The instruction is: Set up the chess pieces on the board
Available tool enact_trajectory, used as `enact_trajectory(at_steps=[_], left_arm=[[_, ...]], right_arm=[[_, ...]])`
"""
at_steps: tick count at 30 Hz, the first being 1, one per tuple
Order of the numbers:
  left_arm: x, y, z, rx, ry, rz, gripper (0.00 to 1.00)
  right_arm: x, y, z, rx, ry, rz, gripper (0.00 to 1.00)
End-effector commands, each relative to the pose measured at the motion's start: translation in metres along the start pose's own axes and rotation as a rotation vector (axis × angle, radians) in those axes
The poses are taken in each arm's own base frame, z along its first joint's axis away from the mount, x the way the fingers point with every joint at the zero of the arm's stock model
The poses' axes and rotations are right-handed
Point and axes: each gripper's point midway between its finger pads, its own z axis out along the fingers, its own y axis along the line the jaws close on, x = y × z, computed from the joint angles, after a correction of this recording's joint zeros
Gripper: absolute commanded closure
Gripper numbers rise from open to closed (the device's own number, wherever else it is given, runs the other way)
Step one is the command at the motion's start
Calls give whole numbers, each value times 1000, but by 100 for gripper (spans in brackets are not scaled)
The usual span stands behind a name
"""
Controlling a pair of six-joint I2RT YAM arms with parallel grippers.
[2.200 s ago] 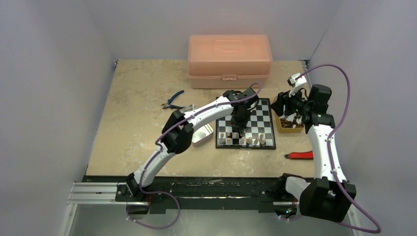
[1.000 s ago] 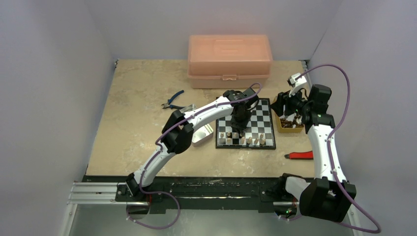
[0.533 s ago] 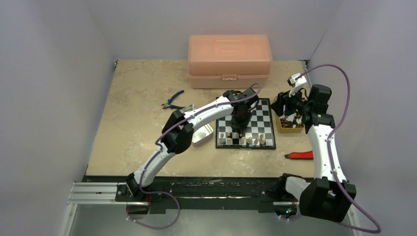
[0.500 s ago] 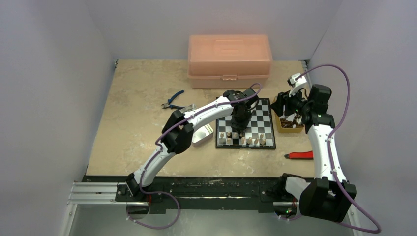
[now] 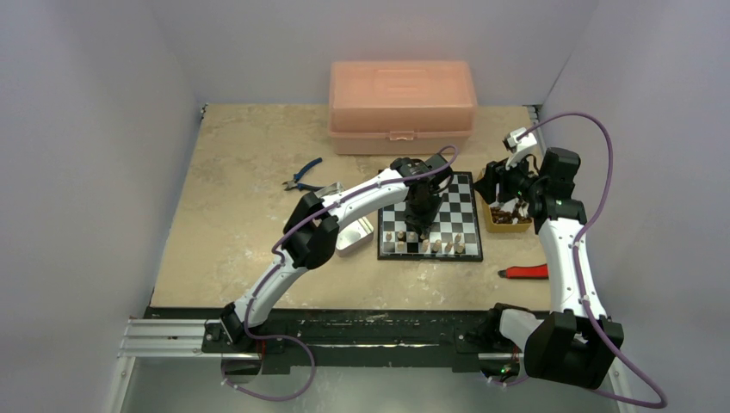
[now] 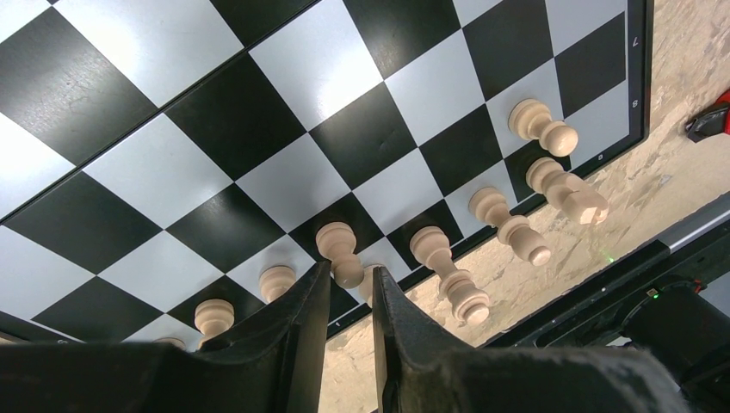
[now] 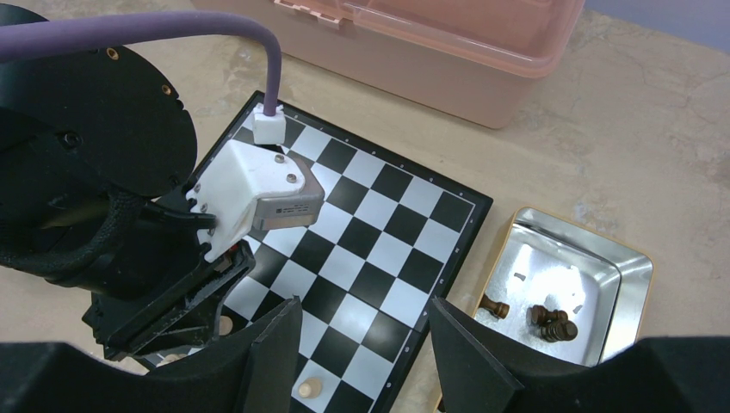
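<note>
The board point(image 5: 456, 206) lies at mid table, with several tan chess pieces point(image 5: 430, 245) along its near edge. My left gripper point(image 5: 420, 215) reaches down onto them. In the left wrist view its fingers point(image 6: 349, 280) are slightly parted around the head of a tan pawn point(image 6: 337, 241), which stands on a square of the board point(image 6: 172, 172). Other tan pieces point(image 6: 456, 284) stand beside it. My right gripper point(image 5: 492, 185) hovers open and empty over the board's right edge point(image 7: 363, 310). Dark pieces point(image 7: 551, 323) lie in a metal tin point(image 7: 633, 267).
A pink plastic box point(image 5: 402, 95) stands behind the board. Blue pliers point(image 5: 303, 176) lie at the left and a second metal tin point(image 5: 355, 237) sits beside the board's left edge. A red-handled tool point(image 5: 527, 272) lies near the right arm. The tin of dark pieces point(image 5: 508, 225) is right of the board.
</note>
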Motion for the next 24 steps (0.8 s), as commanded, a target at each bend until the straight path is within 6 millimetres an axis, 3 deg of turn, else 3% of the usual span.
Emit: enact_trajectory(at_steps=[1,11,24], left_arm=[[-14,-13,-18,39,-51,3,75],[-26,-18,-45,64,-112,8,68],[-50,-22,-111,96,-275,57,61]], right_arm=[[-8,-1,-5,20,-35,-20,40],[-7,-1,-5,18,-34,-23,40],[-8,2,-6,-3,-39,-40,39]])
